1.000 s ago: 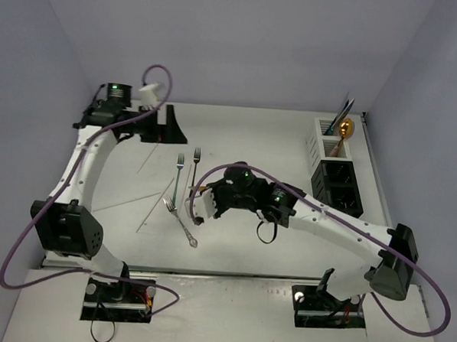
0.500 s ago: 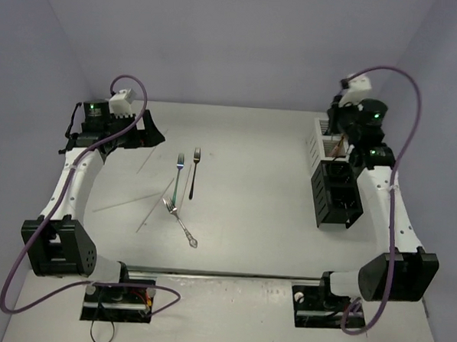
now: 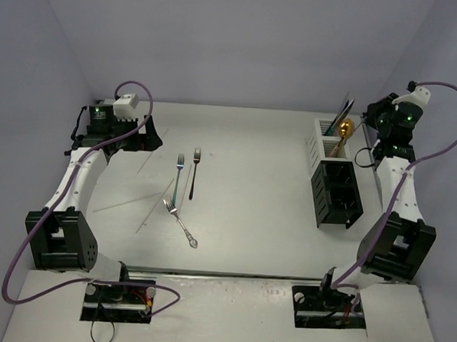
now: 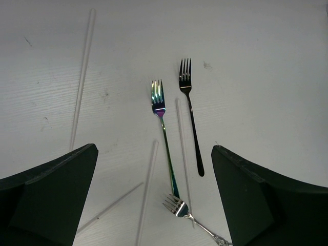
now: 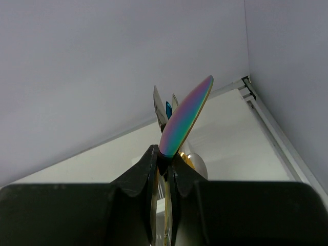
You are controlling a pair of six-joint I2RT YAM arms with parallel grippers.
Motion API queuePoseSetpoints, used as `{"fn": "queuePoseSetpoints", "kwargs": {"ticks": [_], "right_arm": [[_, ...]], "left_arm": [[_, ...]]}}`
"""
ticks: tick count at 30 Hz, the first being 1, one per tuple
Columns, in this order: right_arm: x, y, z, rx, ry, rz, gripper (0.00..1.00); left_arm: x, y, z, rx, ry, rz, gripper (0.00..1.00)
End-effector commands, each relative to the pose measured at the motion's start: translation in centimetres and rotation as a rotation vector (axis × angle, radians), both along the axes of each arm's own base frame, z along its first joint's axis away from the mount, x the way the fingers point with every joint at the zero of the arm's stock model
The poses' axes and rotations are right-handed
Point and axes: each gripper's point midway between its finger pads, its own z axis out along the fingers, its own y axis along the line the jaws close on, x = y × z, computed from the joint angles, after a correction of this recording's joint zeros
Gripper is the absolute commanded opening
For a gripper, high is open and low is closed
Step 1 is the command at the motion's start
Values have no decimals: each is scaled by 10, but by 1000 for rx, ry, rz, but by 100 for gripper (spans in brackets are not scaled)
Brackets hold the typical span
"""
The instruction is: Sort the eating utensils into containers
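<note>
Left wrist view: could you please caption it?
Open left gripper above an iridescent fork, a black fork, a silver fork and pale sticks.

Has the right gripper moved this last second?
Yes. In the top view the right gripper, shut on an iridescent utensil, went from the forks mid-table to the far right by the white container.

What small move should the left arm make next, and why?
Probably lower the open left claw toward the black fork: it lies straight ahead and seems to touch nothing, whereas the handle of the iridescent fork meets the tines of the silver fork.
</note>
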Motion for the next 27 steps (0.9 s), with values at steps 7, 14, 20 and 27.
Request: {"fn": "queuePoseSetpoints", "kwargs": {"ticks": [7,14,20,27], "right_arm": [[32,-6,-8,-4,-113,-9,0],[32,7,-55,-3,-56,31,0],[27,21,-70,-15,-24,85,31],[10,36,-32,-53,-68,141,52]], "left_arm": [[15,4,7,49,-75,-11,94],[18,5,-5,46,-49,-4,94],[10,5,-22,59,-13,-18,94],[-14,-11,-53,166,56,-145,93]]}}
